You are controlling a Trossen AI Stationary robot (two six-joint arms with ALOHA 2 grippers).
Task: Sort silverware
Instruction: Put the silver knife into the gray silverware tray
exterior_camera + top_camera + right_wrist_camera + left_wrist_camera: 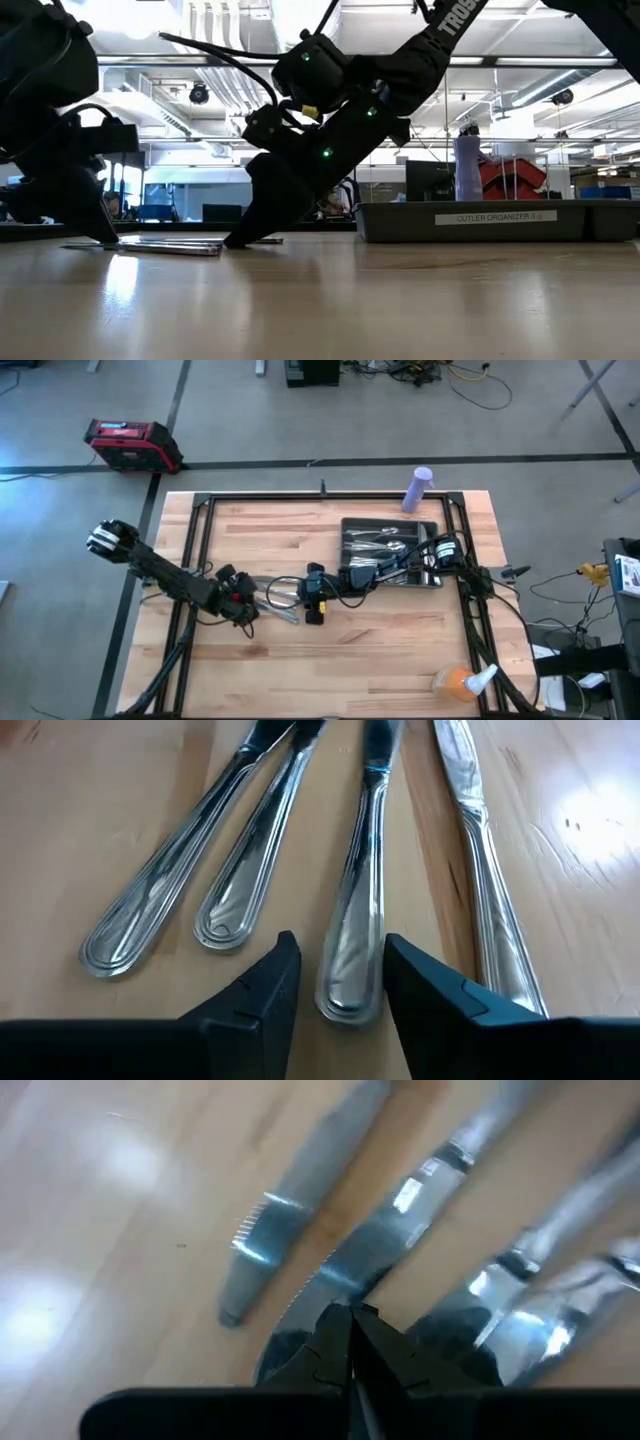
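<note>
Several knives of the silverware lie side by side flat on the wooden table, blades toward the left arm, handles toward the right arm. My left gripper is shut, its tips low over one knife's blade. My right gripper is open and down at table level. Its fingers stand on either side of one knife's handle end without plainly touching it. More silverware lies in the dark compartmented tray at the far right. My left gripper's shut fingertips come slanting down over the blade of one knife near its tip, which lies flat on the table. The fingers themselves hide the spot, and I cannot tell whether they touch the blade.
A purple bottle stands beyond the tray at the table's far edge. An orange spray bottle lies at the near right corner. The tray's long wall stands to the right in the low view. Bare wood lies near the front edge.
</note>
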